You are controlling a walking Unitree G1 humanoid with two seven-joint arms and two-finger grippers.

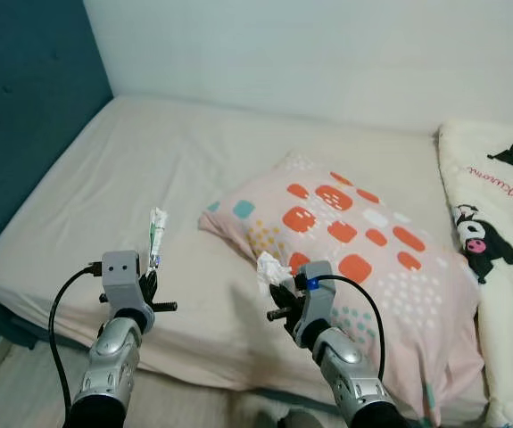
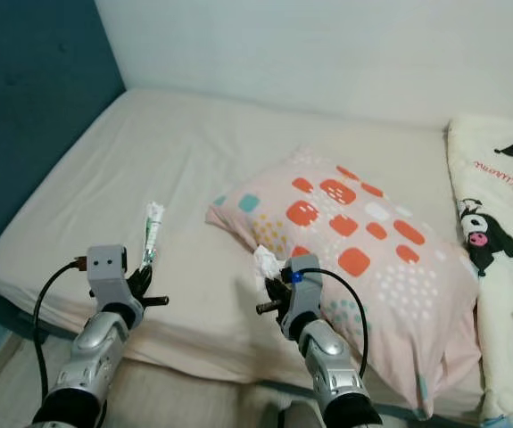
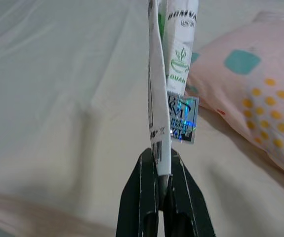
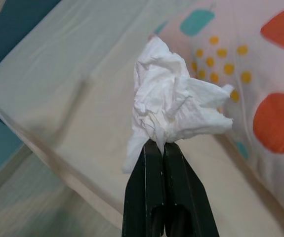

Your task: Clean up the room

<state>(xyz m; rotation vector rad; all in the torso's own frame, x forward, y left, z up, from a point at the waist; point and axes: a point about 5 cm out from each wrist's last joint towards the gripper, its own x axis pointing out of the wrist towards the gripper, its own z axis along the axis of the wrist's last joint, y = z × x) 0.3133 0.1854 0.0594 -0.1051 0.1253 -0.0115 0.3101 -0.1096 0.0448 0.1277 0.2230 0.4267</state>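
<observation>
Both light, limp scraps, best pinched by an edge: left gripper (image 1: pixel 149 283) clenched on a flat wrapper (image 1: pixel 156 234), right gripper (image 1: pixel 283 297) clamped on a crumpled tissue (image 1: pixel 270 267). Both arms raised forward over the near bed (image 1: pixel 104 196) edge, the left one left of the pillow (image 1: pixel 363 259), the right one in front of it

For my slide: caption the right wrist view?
Right gripper pinching a crumpled white tissue above the beige bed.
</observation>
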